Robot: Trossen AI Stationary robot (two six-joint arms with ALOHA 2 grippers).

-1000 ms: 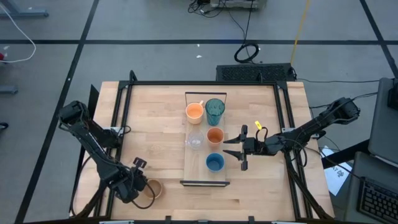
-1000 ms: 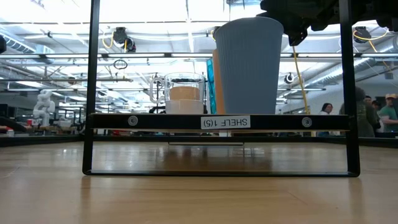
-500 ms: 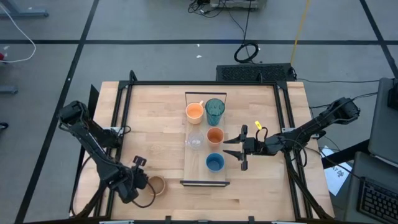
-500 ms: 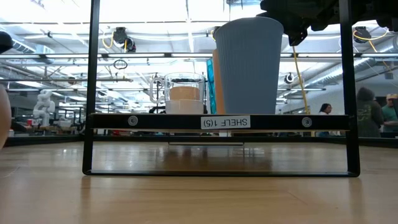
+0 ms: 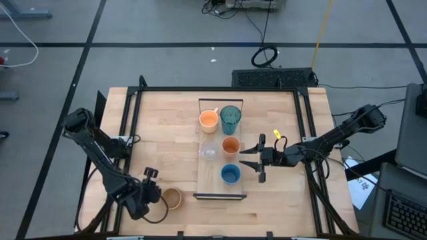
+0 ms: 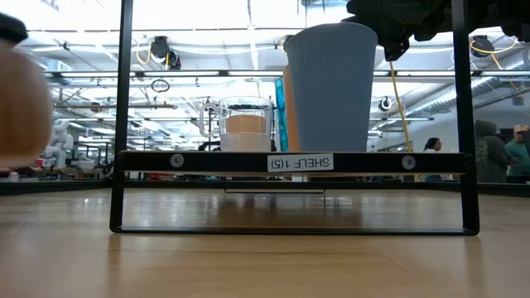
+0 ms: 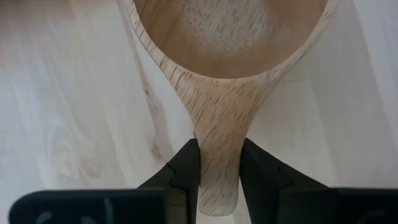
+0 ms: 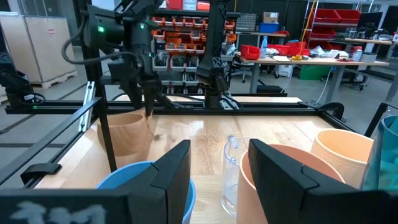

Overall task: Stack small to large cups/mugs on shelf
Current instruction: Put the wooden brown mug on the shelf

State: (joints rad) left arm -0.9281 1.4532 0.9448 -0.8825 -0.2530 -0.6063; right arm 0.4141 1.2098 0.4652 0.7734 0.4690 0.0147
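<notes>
The left end effector point(image 7: 217, 171) is closed on the flat handle of the tan wooden handled mug point(image 5: 171, 197), lifted off the counter point(image 5: 167, 133) left of the pale-wood shelf point(image 5: 212, 180). So thin a pinch could let the mug swing or slip. The right end effector point(image 5: 261, 160), part-open and empty, is held just right of the shelf.

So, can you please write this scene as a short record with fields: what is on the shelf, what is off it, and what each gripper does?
on shelf: orange handled mug, teal tumbler, clear cup, small orange cup, blue cup
off shelf: wooden mug, held above the tabletop left of the shelf, near the front edge
left gripper: shut on the wooden mug's handle
right gripper: open, beside the shelf's right edge, holding nothing
</notes>
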